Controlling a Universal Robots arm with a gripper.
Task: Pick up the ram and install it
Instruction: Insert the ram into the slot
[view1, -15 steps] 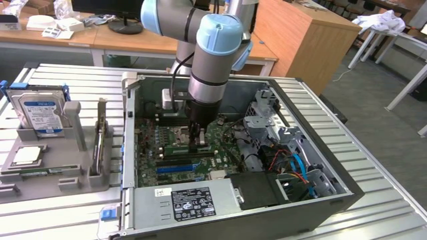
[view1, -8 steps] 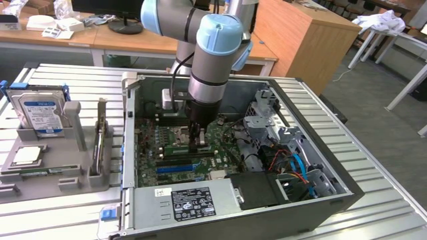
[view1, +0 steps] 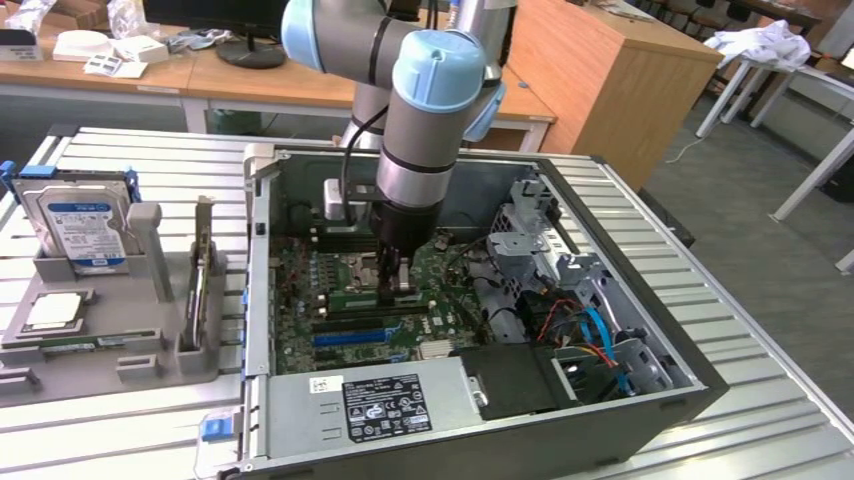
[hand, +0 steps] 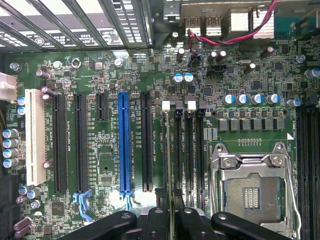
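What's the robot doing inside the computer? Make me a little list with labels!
Place: open case, lying flat
Fingers: down over the motherboard, shut on the ram
Ram: edge-down at the long slots beside the socket
Ram pushed in: cannot tell
Hard drive: standing in the grey tray, at the exterior view's left

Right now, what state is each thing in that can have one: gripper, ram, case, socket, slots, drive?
gripper, shut on the ram.
ram, held on edge, down at the memory slots; seated or not, cannot tell.
computer case, side panel off, lying flat.
CPU socket, empty, frame down.
blue expansion slot, empty.
hard drive, upright in its grey stand, outside the case.
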